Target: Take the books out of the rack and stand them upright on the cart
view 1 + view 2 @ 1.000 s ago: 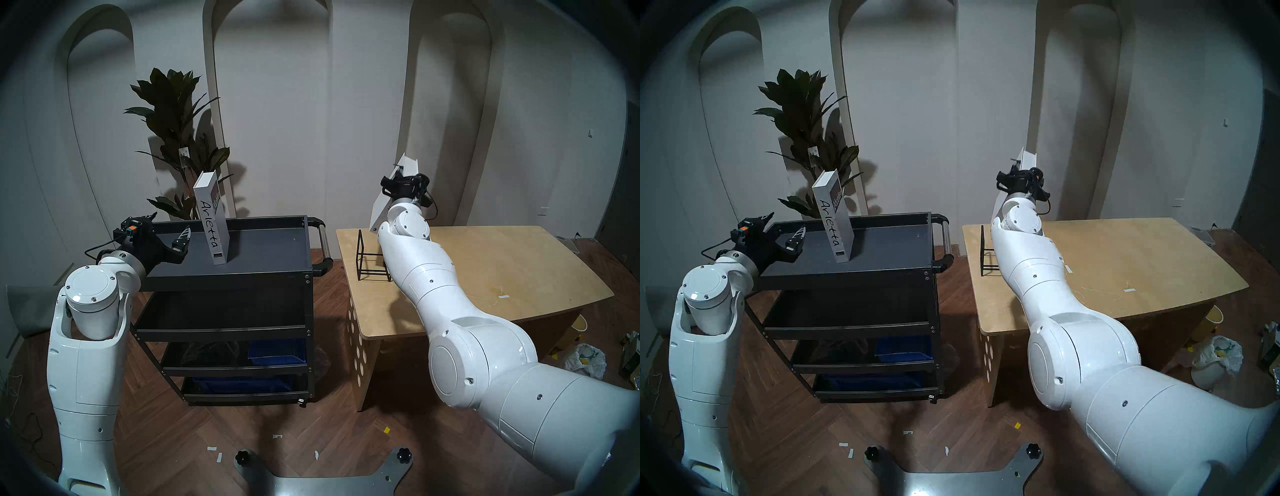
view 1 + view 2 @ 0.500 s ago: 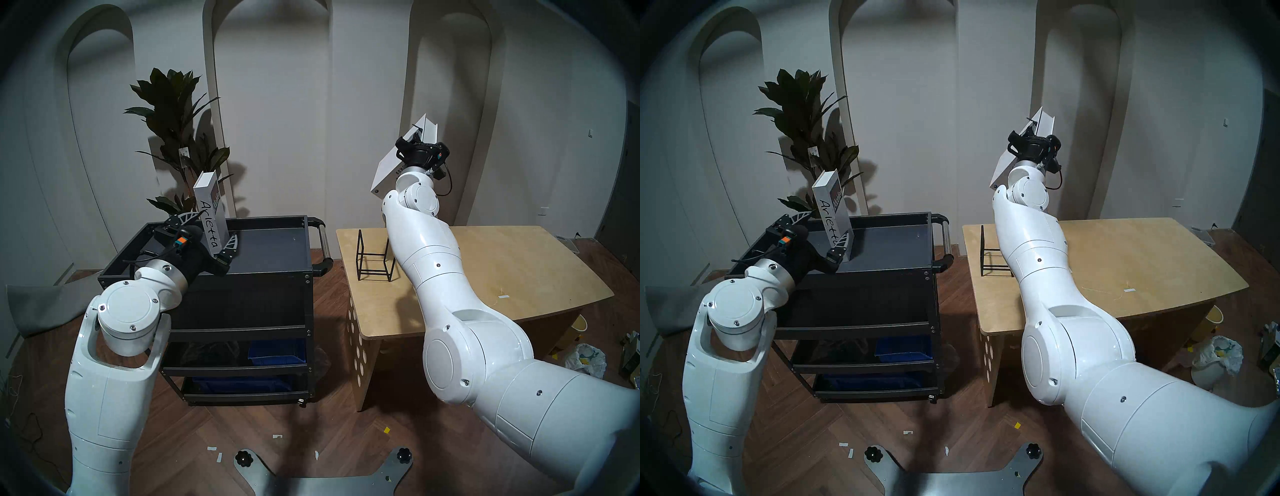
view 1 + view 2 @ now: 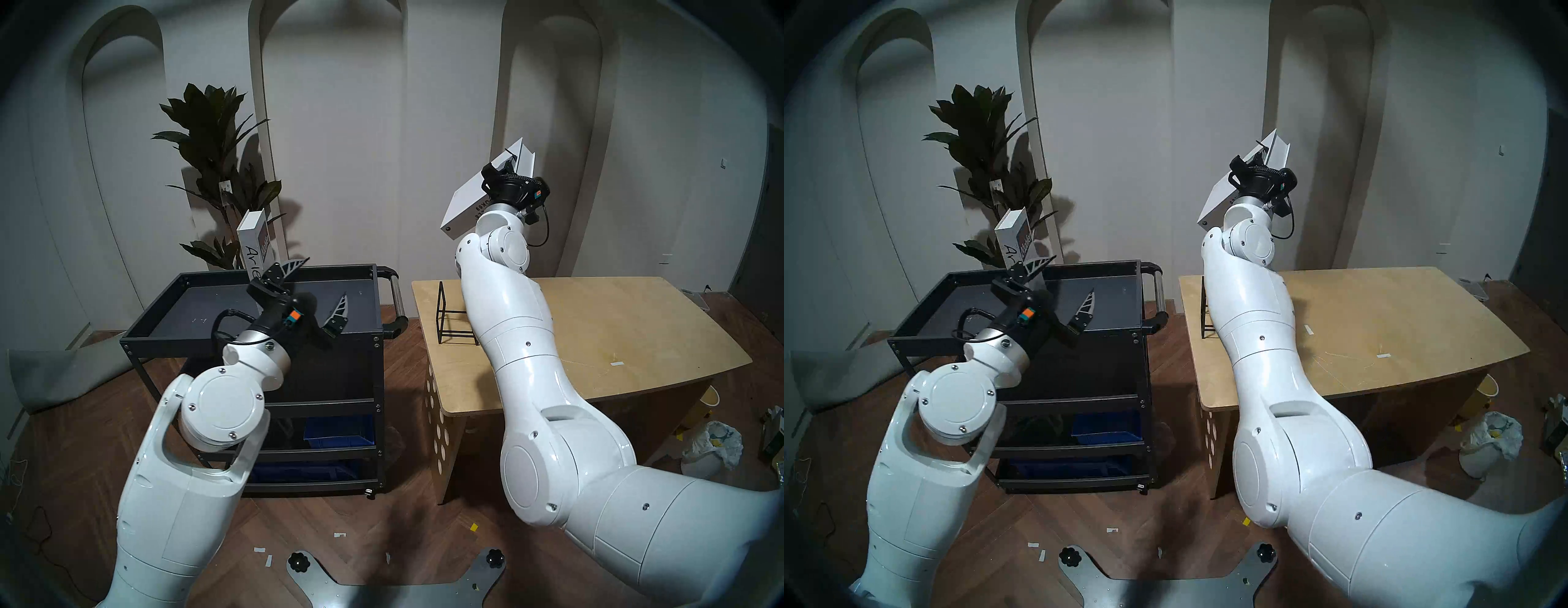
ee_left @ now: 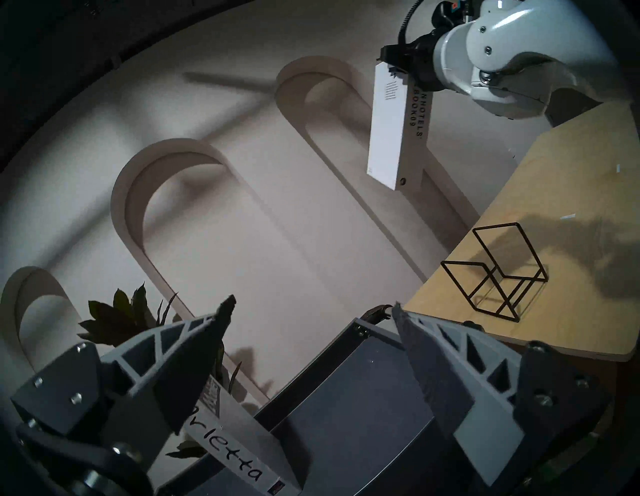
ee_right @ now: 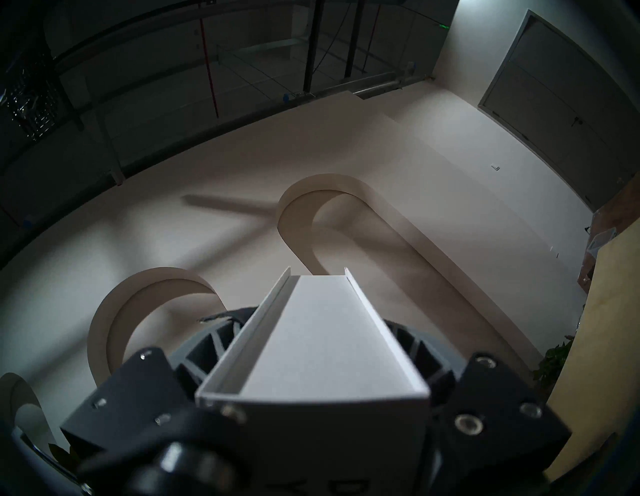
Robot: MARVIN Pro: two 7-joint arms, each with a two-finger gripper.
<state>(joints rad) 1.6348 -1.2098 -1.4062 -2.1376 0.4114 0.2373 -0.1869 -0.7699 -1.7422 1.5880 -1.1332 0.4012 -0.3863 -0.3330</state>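
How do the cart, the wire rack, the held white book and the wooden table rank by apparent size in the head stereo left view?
1. wooden table and cart: both large, too close to rank; the arms hide part of each.
2. held white book, clamped in the right gripper, which hides part of it.
3. wire rack, smallest, partly hidden.

A leafy plant point(image 3: 214, 140) stands left of a light wooden table point(image 3: 628, 335).

head views look down; both share the cart point(image 3: 297, 335) and table point(image 3: 594, 339).
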